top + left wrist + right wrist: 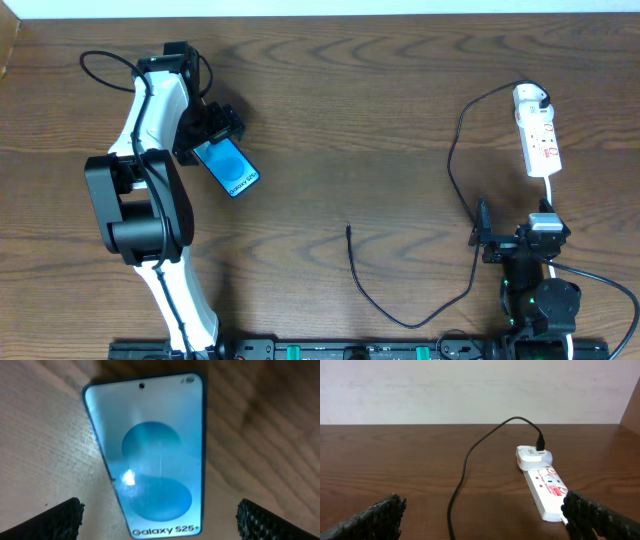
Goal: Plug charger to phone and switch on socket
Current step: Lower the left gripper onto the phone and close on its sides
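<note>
1. The phone (233,169) lies screen-up and slanted on the wooden surface (350,110) at the left, well apart from the socket (538,138) at the far right.
2. The left end effector (164,522) hovers over the phone's upper end. Its fingers are spread wide, one on each side, and neither touches the phone. This looks like a stance for closing across the narrow width to steady the phone for plugging.
3. The charger's white plug (532,455) sits in the socket's far end. Its cable (455,150) loops across the surface, and the plug tip (348,230) lies free near the middle, connected to nothing.
4. The right end effector (487,520) is spread and empty. It faces along the socket from the near end, with the cable running just beside it, so either could probably be reached from there.
5. Dark text on the blue screen reads "Galaxy S25+". The socket's red marks are too small to read.
</note>
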Controlling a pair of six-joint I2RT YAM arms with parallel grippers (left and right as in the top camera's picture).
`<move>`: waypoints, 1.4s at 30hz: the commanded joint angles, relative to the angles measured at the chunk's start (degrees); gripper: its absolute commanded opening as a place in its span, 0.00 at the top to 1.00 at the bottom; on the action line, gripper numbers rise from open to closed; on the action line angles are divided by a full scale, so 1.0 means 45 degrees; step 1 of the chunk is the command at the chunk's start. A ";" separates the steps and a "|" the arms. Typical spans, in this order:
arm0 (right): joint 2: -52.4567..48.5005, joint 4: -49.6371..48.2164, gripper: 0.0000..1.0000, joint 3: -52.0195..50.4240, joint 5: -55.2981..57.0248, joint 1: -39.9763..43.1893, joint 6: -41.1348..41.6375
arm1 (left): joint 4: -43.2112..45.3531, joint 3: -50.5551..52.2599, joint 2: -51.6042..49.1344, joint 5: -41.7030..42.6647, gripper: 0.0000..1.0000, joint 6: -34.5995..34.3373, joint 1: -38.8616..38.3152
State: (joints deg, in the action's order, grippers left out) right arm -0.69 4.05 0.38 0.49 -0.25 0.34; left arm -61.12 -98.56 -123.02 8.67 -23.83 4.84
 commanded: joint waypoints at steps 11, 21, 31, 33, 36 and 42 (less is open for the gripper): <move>0.0083 0.0053 0.01 -0.0015 0.0097 -0.0087 -0.0180 | 0.0957 0.0860 -0.0049 -0.1360 0.02 -0.0971 -0.0525; 0.0083 0.0053 0.01 -0.0015 0.0097 -0.0087 -0.0180 | 0.1229 0.1156 -0.0044 -0.1622 0.02 -0.1117 -0.0806; 0.0083 0.0053 0.01 -0.0015 0.0097 -0.0087 -0.0180 | 0.1379 0.2108 0.0296 -0.1841 0.02 -0.1103 -0.0782; 0.0083 0.0053 0.01 -0.0015 0.0097 -0.0087 -0.0180 | 0.1379 0.2278 0.0559 -0.1919 0.02 -0.0976 -0.0782; 0.0083 0.0053 0.01 -0.0015 0.0097 -0.0087 -0.0180 | 0.1384 0.2467 0.1190 -0.2137 0.02 -0.0865 -0.0714; 0.0083 0.0053 0.01 -0.0015 0.0097 -0.0087 -0.0185 | 0.1681 0.3026 0.2676 -0.2069 0.02 -0.0869 -0.0495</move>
State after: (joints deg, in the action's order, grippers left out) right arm -0.69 4.05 0.38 0.49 -0.25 0.34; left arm -53.84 -86.02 -115.42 0.84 -28.42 1.80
